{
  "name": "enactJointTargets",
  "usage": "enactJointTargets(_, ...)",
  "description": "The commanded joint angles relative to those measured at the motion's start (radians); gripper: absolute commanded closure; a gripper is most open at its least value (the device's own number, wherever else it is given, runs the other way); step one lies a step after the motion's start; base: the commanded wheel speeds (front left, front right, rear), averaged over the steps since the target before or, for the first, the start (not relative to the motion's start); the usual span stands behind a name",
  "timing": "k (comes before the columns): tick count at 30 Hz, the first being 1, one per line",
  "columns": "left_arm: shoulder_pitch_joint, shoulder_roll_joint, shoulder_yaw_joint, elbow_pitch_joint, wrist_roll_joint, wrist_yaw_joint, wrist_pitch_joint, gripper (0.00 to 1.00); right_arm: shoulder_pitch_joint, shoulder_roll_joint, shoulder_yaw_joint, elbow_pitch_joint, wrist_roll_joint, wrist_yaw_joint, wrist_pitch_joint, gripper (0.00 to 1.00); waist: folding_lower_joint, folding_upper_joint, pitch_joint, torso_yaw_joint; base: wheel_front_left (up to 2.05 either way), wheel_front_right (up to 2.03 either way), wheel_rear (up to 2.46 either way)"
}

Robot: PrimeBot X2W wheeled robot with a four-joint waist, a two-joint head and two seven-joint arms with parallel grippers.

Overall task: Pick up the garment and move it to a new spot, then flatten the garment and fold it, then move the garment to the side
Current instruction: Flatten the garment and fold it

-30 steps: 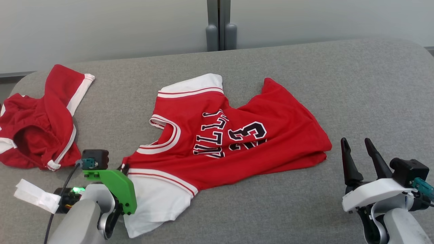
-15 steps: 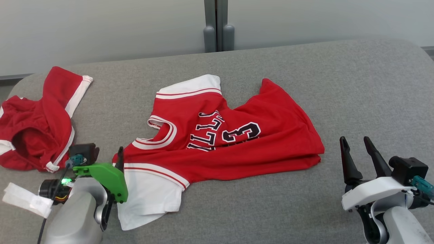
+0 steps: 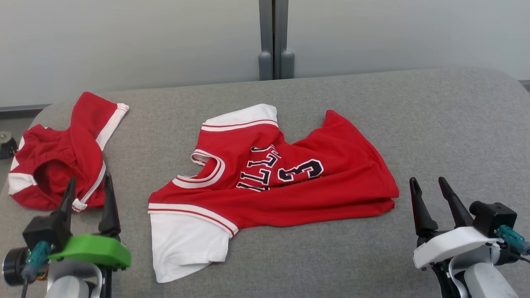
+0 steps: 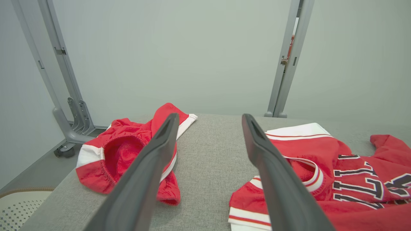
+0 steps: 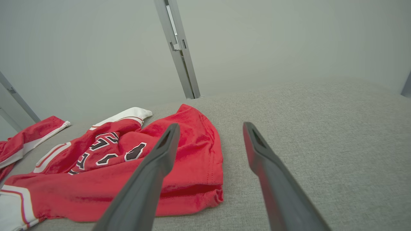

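1 jersey (image 3: 290,186) and 1 pair of shorts (image 3: 49,165) lie on 1 grey surface (image 3: 434,124). There are 2 grippers: 1 left gripper (image 3: 90,179) and 1 right gripper (image 3: 426,180).

A padded top (image 3: 372,103), covered in gray woven cloth and rounded at its corners, is spread across the foreground. Behind it, pale gray-green wall panels (image 3: 124,41) are joined at an upright gray post (image 3: 273,33), whose two rounded feet are seen just past the far edge. In the left wrist view a slanted gray frame (image 4: 65,130) is carried on a caster (image 4: 63,150) over a gray floor (image 4: 29,173). Everything is evenly lit, and only soft shadows are cast.
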Motion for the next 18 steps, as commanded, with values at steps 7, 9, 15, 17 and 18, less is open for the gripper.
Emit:
enactJointTargets(7,0.235,-0.096,0.113,-0.215,0.084,-0.024,-0.003,0.0,0.028,-0.006,0.012,0.001,0.012,-0.001,-0.003,0.0,0.0,0.0,-0.03,-0.002,0.0,0.0,0.0)
enactJointTargets(9,0.271,-0.128,0.129,-0.224,0.101,-0.038,-0.003,0.0,0.038,0.0,0.003,0.008,0.014,-0.001,-0.003,0.0,0.0,0.0,-0.035,-0.005,0.0,0.0,0.0)
enactJointTargets(15,0.294,-0.174,0.161,-0.216,0.149,-0.082,-0.003,0.0,0.04,0.004,-0.005,0.018,0.001,-0.001,-0.003,0.0,0.0,0.0,-0.041,-0.011,0.0,0.0,0.0)
enactJointTargets(17,0.289,-0.18,0.178,-0.215,0.163,-0.091,-0.003,0.0,0.035,0.002,-0.008,0.019,-0.003,-0.001,-0.003,0.0,0.0,0.0,-0.042,-0.014,0.0,0.0,0.0)
enactJointTargets(18,0.29,-0.183,0.184,-0.211,0.171,-0.095,-0.003,0.0,0.031,0.002,-0.009,0.018,-0.005,-0.001,-0.003,0.0,0.0,0.0,-0.042,-0.016,0.0,0.0,0.0)
